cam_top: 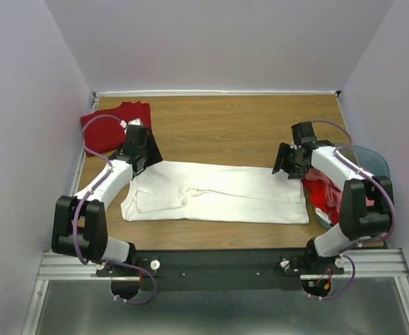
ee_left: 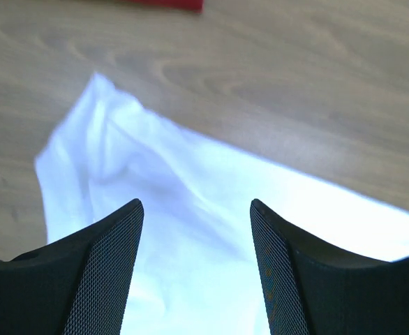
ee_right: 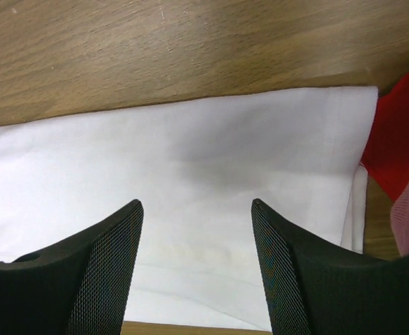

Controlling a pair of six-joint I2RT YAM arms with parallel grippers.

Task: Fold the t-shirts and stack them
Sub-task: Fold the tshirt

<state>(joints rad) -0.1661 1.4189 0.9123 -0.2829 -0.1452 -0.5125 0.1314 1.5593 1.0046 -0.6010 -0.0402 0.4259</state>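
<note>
Spanning the table point(cam_top: 225, 125) left to right, the white t-shirt point(cam_top: 218, 192) was laid flat with both far corners covered.
The left gripper point(ee_left: 196, 206) was held open over the far-left corner and the right gripper point(ee_right: 196, 206) open over the far-right corner, nothing clamped; each end was nearest its own arm. A dark red t-shirt point(cam_top: 114, 125) was laid far left, apart.

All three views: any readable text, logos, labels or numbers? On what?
None can be read in any view.
White t-shirt: plain, no print or tag showing.
Dark red t-shirt: plain.
Red and pink shirts in the teal bin: no lettering visible.
Left gripper and right gripper: black mesh pads, no markings.
Table: wood grain only.
</note>
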